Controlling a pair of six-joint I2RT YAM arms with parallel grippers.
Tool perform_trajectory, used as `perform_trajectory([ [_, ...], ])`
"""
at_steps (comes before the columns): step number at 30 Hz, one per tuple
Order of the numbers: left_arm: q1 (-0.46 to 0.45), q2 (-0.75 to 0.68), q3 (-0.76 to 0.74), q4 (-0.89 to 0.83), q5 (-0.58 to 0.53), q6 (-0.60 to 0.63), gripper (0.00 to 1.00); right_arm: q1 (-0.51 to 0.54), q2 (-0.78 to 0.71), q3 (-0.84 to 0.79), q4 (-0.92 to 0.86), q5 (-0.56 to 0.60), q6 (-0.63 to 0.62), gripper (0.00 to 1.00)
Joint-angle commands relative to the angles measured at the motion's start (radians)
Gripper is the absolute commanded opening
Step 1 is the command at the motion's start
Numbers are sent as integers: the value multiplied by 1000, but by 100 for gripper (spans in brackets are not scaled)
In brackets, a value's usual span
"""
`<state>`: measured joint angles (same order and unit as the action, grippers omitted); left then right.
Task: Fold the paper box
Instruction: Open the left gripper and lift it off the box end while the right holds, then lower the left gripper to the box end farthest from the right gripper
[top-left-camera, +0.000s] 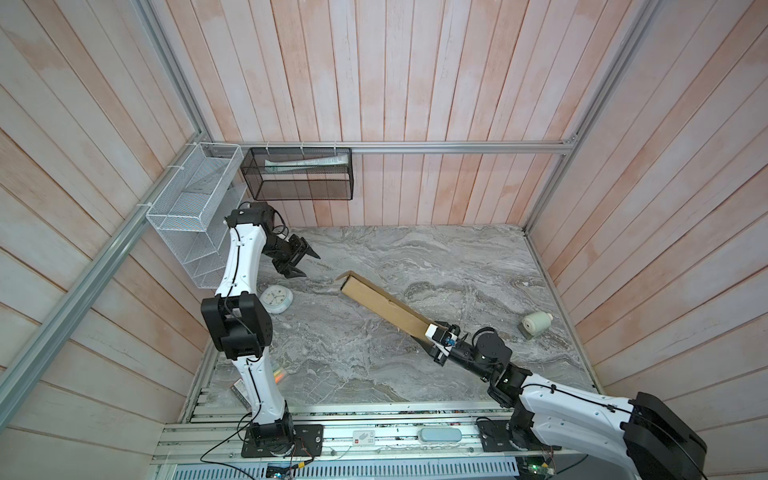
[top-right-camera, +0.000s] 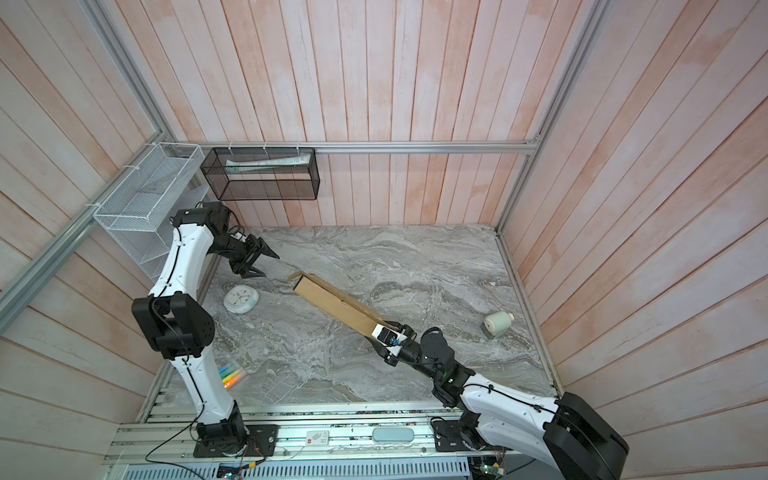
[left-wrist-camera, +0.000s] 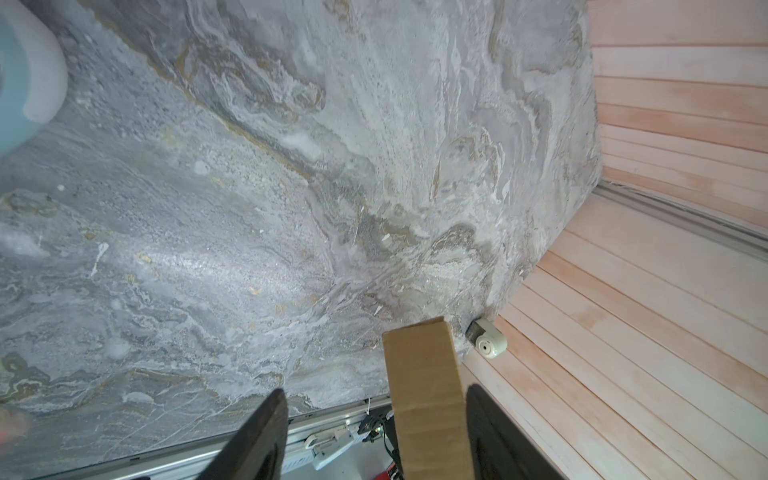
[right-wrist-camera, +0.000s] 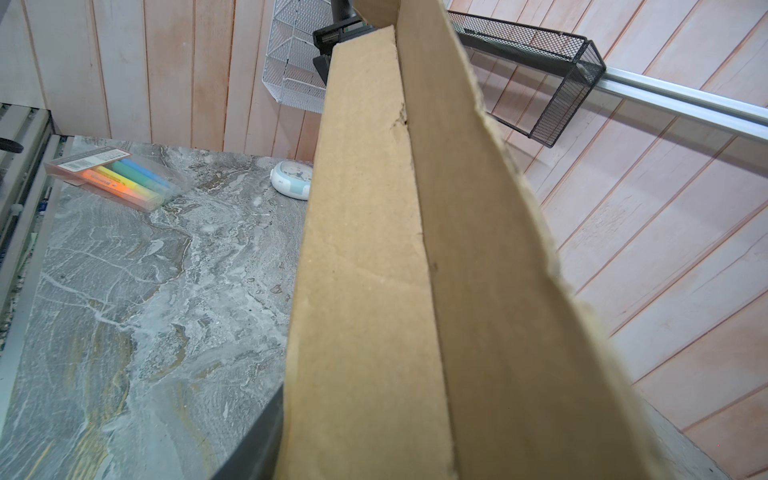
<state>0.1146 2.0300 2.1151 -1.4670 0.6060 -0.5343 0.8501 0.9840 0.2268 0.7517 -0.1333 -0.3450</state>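
- Paper box (right-wrist-camera: 374, 270): plain brown cardboard, folded into a long narrow shape. It fills the right wrist view at close range. In both top views it slants across the middle of the table (top-left-camera: 374, 365), with one end in the right end effector (top-left-camera: 438, 332) and the other pointing toward the left end effector (top-left-camera: 311, 266).
- Table: grey marbled top, walled by pale wooden planks.
- White wire basket (top-left-camera: 187, 208): hung on the left wall rail and divided into compartments. I cannot tell what is in it.
- Black mesh basket (top-left-camera: 297, 174): hung on the back rail. It holds a pale packet (top-left-camera: 305, 162) lying along its length.
- Clear case (right-wrist-camera: 120, 178): lies flat near the table's front left corner. It holds markers (right-wrist-camera: 124, 176) in orange, yellow, green and blue.
- Clock (top-left-camera: 275, 298): small and round, white with pale blue. It lies on the table near the left arm, well apart from the box.
- Cream cylinder (top-left-camera: 536, 325): lies on its side near the table's right edge.
- Right end effector: pinching the near end of the paper box, with one dark finger (right-wrist-camera: 255, 440) against the cardboard.
- Left end effector: jaws spread and holding nothing, above the table's back left area.
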Motion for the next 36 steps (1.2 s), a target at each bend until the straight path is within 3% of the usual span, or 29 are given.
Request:
perform_trajectory([
  [1,-16,19,38,92,-67,-64,69,2,-18,-6,0,17,37,24],
  [11,-84,-47,-104,442,-195,-155,68,2,5,38,-87,30,85,23],
  [19,-95,-230,-449,863,-224,-136,67,-8,-13,97,-243,4,117,23],
  [26,-95,-354,-671,1010,-185,14,66,-33,19,193,-404,-43,135,23],
  [36,-75,-646,-1028,1258,-54,66,62,-102,32,307,-578,-190,130,20],
])
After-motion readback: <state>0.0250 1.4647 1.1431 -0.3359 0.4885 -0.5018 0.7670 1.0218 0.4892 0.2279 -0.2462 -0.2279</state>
